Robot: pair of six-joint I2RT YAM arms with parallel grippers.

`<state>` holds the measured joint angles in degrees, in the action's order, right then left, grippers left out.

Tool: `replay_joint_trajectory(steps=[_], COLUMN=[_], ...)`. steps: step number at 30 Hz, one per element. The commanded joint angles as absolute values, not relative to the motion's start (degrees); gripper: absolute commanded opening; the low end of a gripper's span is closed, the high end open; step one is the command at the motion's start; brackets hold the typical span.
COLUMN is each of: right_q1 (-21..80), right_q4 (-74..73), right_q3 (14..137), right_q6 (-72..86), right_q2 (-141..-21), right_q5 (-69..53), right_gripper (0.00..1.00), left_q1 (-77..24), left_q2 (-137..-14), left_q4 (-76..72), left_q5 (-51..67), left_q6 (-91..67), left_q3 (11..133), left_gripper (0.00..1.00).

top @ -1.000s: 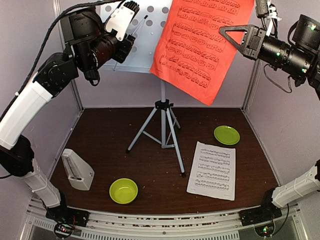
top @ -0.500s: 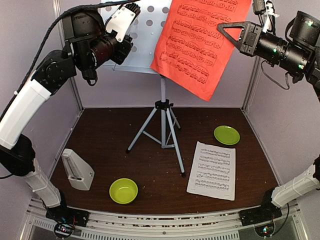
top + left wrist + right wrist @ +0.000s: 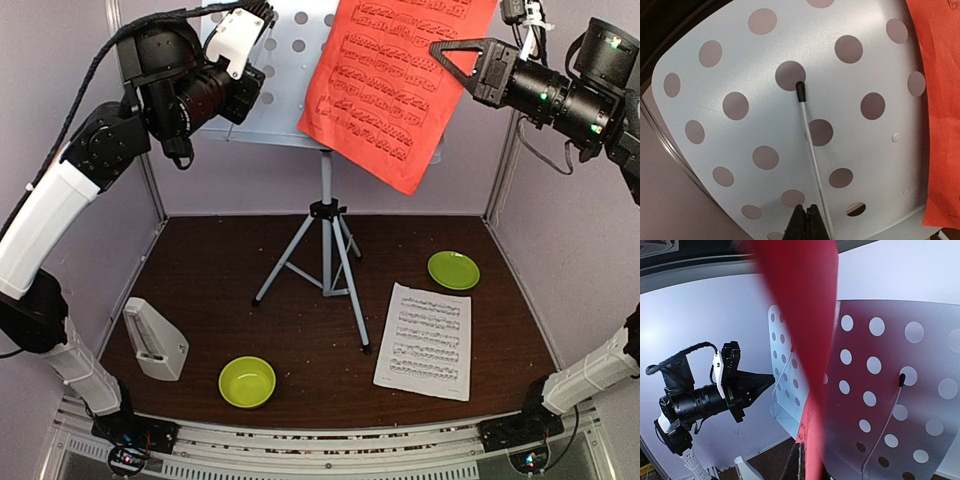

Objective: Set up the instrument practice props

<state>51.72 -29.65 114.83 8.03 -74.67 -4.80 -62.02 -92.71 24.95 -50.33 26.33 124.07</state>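
Note:
The pale perforated music stand (image 3: 290, 75) stands on tripod legs (image 3: 326, 260) at the back middle. My right gripper (image 3: 438, 50) is shut on the right edge of the red sheet of music (image 3: 390, 85) and holds it in the air in front of the stand's right half. In the right wrist view the red sheet (image 3: 805, 315) rises from the shut fingers (image 3: 801, 462). My left gripper (image 3: 262, 12) is shut at the stand's upper left. Its closed tips (image 3: 805, 217) lie close to the perforated desk (image 3: 765, 115), just left of the thin wire page holder (image 3: 810, 135). The white sheet (image 3: 425, 342) lies flat on the table at the right. The pale-grey metronome (image 3: 155, 340) stands at the near left.
A lime-green bowl (image 3: 247, 381) sits near the front, left of the middle. A flat green plate (image 3: 453, 270) lies at the right behind the white sheet. Pale enclosure walls close in the back and both sides. The tripod legs spread over the middle of the brown table.
My right gripper has carried the red sheet a little up and to the left, closer over the stand. My left gripper has stayed in place at the stand's upper left.

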Motion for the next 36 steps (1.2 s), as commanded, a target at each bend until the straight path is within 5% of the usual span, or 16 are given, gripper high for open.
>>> replay_joint_trajectory(steps=[1,15,19,23,36], right_q1=[51.46,51.46,51.43,51.45,51.45], right_q4=[-27.51,-27.24,-26.89,-26.89,-26.28], right_q3=[117.64,126.93,127.0,126.79,125.34], right_q6=[7.32,5.79,5.47,4.89,3.78], right_q2=[-76.06,-83.61,-83.75,-83.89,-83.1], right_q5=[-4.26,-4.62,-4.57,-4.41,-3.75], right_gripper=[0.0,0.0,0.0,0.0,0.0], left_q1=[-61.7,-61.26,-61.26,-61.26,-60.61], left_q2=[-89.29,-84.11,-86.13,-88.03,-93.51], left_q4=[17.82,7.58,10.16,13.05,19.24], left_q5=[-47.92,-45.42,-47.14,-48.2,-50.06], left_q6=[24.68,27.16,26.31,24.98,21.92], left_q3=[120.14,109.59,113.42,115.62,122.56], left_gripper=[0.0,0.0,0.31,0.48,0.51])
